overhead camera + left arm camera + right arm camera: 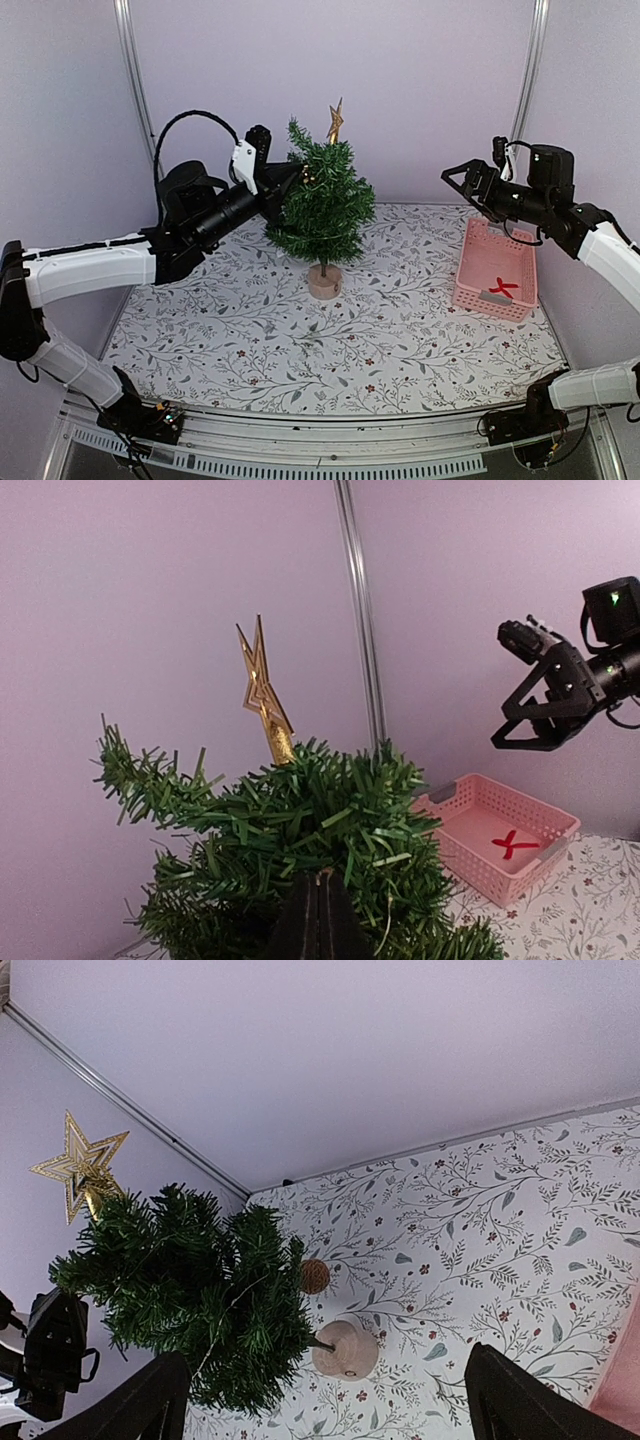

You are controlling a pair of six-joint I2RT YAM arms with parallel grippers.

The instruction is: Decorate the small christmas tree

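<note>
Needles of the small christmas tree (322,205) are brushing the left gripper (297,178), which is poking into the crown from the tree's 10 o'clock side in the top view. Its fingers (318,925) are pressing flat together among the branches; whether anything thin is pinched between them I cannot tell. The tree is standing upright on its round wooden base (324,281) near the middle of the patterned table (230,330), a little toward 12 o'clock. A gold star (335,120) is sitting on its tip. In the right wrist view a brown ball (315,1276) is showing at the edge of the lower branches, close to the trunk. At the tree's 3 o'clock, well apart from it, a pink basket (470,280) is lying on the table with a red cross-shaped piece (503,287) inside. The right gripper (462,180) is hovering in the air at the basket's 11 o'clock, its jaws spread wide with nothing between them.
</note>
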